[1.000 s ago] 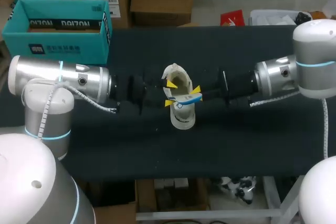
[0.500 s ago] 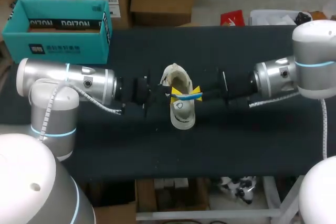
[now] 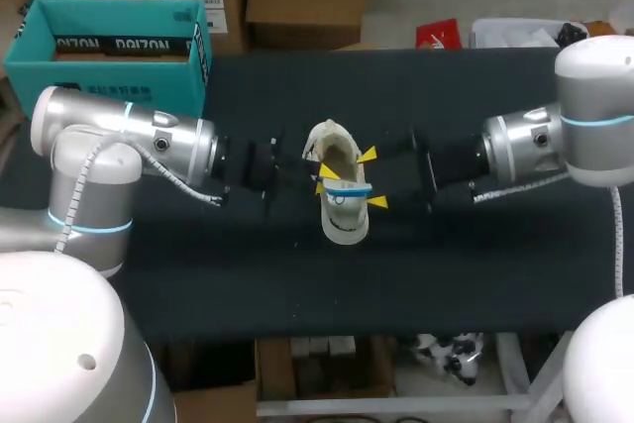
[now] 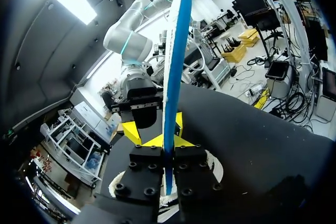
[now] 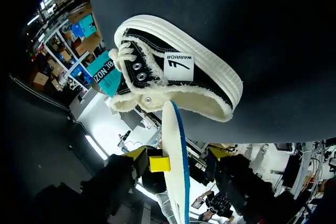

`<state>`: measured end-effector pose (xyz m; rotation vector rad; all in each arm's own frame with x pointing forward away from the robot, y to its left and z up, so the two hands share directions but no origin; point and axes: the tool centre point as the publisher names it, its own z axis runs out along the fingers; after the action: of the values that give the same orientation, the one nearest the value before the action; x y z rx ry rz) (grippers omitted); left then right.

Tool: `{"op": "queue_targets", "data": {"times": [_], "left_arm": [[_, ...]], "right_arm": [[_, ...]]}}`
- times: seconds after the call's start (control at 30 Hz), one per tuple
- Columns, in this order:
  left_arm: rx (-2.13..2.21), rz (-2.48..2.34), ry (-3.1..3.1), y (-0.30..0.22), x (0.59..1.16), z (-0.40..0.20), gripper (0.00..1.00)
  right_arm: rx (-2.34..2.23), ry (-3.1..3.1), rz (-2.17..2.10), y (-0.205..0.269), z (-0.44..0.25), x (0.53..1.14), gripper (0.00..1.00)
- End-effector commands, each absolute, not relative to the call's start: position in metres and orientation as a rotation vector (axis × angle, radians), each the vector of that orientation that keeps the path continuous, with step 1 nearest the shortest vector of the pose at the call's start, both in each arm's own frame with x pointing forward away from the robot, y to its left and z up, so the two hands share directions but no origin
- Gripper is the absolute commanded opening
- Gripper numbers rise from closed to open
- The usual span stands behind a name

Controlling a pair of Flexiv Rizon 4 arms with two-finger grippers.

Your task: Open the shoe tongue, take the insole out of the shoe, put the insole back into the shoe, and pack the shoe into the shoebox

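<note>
A white-soled black canvas shoe (image 3: 340, 215) lies in the middle of the black table, opening facing up. The blue-edged white insole (image 3: 348, 188) stands across the shoe's mouth. My left gripper (image 3: 319, 185) comes in from the left and is shut on the insole; in the left wrist view the insole (image 4: 174, 72) rises edge-on from between its closed fingers (image 4: 168, 142). My right gripper (image 3: 372, 178) stands open at the shoe's right side, its yellow tips spread on either side of the insole (image 5: 176, 150) without touching it. The shoe (image 5: 181, 80) lies just ahead of the right gripper (image 5: 179, 156).
The open teal shoebox (image 3: 109, 56) stands at the table's back left corner, also seen past the shoe as a teal box (image 5: 105, 72). Bare black table (image 3: 297, 284) stretches in front of the shoe and to the right behind my right arm.
My left gripper closed on the insole at the shoe's mouth. My right gripper, shut on the insole before, has opened and let it go.
</note>
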<state>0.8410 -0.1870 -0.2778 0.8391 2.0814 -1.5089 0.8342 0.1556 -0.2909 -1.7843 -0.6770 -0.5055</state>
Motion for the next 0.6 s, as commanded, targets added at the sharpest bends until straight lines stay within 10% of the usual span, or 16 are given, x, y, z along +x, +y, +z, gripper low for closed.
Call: {"op": "queue_targets", "data": {"times": [0.03,0.6], "left_arm": [[0.906,-1.521,2.068,-0.1868,0.8462,-0.2801,0.0],[1.029,-1.563,2.079,-0.1865,0.8525,-0.2892,0.0]], "right_arm": [[-1.798,-0.674,-0.531,0.1525,-0.2832,0.8276,1.0],[-1.78,-0.652,-0.552,0.1507,-0.285,0.8311,1.0]]}}
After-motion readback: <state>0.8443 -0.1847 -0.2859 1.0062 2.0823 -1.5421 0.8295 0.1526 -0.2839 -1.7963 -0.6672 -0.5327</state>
